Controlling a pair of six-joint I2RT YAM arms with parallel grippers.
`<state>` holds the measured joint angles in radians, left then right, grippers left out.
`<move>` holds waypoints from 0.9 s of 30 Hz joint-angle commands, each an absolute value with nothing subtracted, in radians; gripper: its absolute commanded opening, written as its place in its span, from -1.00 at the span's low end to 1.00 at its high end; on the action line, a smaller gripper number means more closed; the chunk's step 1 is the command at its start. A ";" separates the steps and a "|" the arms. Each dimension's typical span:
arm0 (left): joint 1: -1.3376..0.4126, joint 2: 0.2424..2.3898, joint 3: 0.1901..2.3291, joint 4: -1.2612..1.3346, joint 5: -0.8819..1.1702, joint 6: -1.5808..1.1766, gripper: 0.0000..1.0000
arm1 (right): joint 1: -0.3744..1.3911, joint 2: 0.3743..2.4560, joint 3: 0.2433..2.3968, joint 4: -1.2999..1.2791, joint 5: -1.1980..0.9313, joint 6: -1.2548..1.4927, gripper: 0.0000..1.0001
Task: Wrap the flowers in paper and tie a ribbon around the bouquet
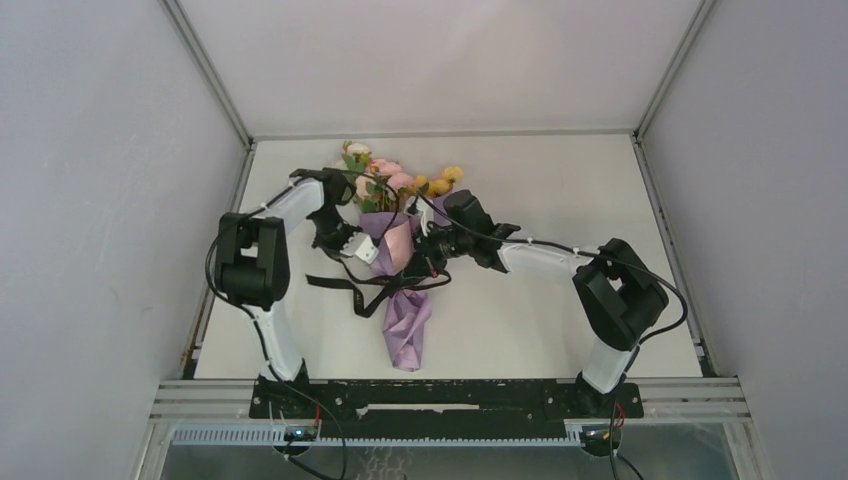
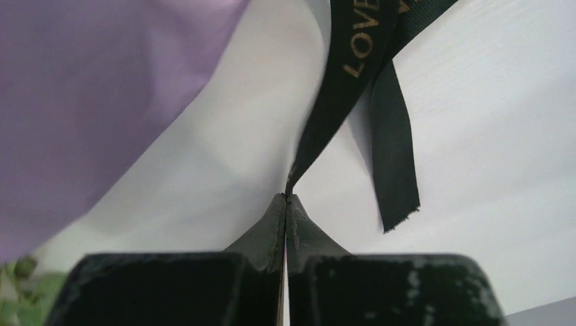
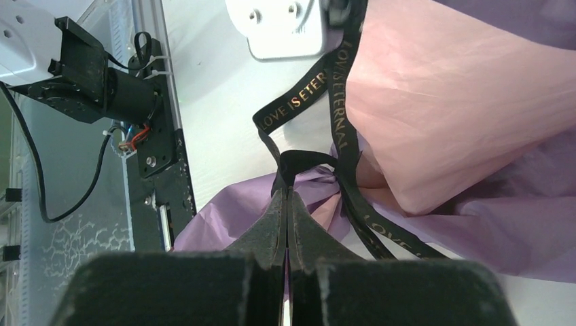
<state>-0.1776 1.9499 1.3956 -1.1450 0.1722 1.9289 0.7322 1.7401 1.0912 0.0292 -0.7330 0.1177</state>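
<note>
Pressed together, the left pincer [image 2: 286, 204] pinches a strand of the narrow black fabric ribbon [image 2: 339, 102] with gold lettering, which rises twisting from its tips. A loose cut end of it hangs just beside, over the white desk [image 2: 475, 136]. The right pincer [image 3: 286, 200] is likewise closed tight, nipping a small loop of the same ribbon at the cone's narrow waist. The crinkled lilac-purple paper [image 3: 224, 210] forms that cone, with a pale pink inner fold that the lettered strands cross. Seen from above, the bouquet [image 1: 405, 320] lies on the desk between both arms, its tail toward their bases. The pink, yellow and cream artificial flowers [image 1: 390, 178] spill from its far mouth. Ribbon ends trail to the cone's left.
</note>
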 commanded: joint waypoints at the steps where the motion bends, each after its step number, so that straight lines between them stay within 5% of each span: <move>1: -0.150 1.811 1.521 -1.269 0.272 1.745 -1.00 | 0.749 1.683 1.102 0.043 -0.685 0.116 -1.00; 7: -0.190 1.496 1.293 -1.429 0.435 1.647 -1.00 | 0.756 1.666 1.103 0.062 -0.612 0.165 -1.00; 13: -0.474 1.218 1.219 -1.426 0.645 1.303 -1.00 | 0.761 1.646 1.103 0.080 -0.571 0.220 -1.00; 17: -0.656 1.164 1.298 -1.320 0.789 1.008 -1.00 | 0.759 1.623 1.103 0.060 -0.528 0.234 -1.00; 27: -0.944 1.197 1.362 -0.846 0.781 0.456 -1.00 | 0.743 1.563 1.103 0.032 -0.503 0.244 -1.00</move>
